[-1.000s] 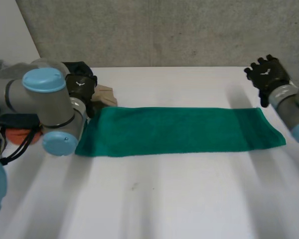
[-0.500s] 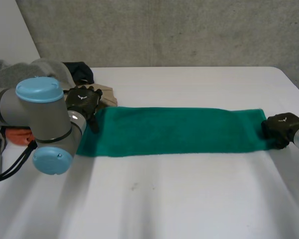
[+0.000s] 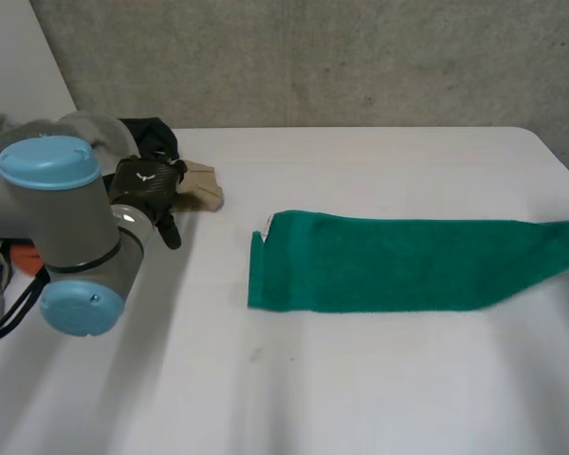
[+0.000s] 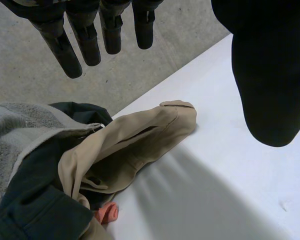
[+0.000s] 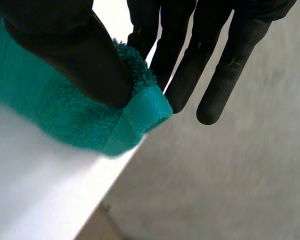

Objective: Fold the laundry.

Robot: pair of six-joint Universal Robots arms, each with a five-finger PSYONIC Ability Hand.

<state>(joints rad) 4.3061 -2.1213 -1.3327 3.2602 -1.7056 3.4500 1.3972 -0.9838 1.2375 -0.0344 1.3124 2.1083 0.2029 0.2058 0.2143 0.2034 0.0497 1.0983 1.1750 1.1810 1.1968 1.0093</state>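
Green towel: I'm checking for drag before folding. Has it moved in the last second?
Yes. The towel slid right: its left end, earlier beside the beige cloth, now lies well clear of it. The right robot hand pinches its other end.

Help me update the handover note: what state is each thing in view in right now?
green towel: lying as a long strip on the white table, one end pinched by the right robot hand.
right robot hand: shut on the green towel, thumb against fingers.
left robot hand: open, fingers straight, holding nothing, beside the beige garment.
beige garment: crumpled, unfolded.
grey garment: heaped, unfolded.
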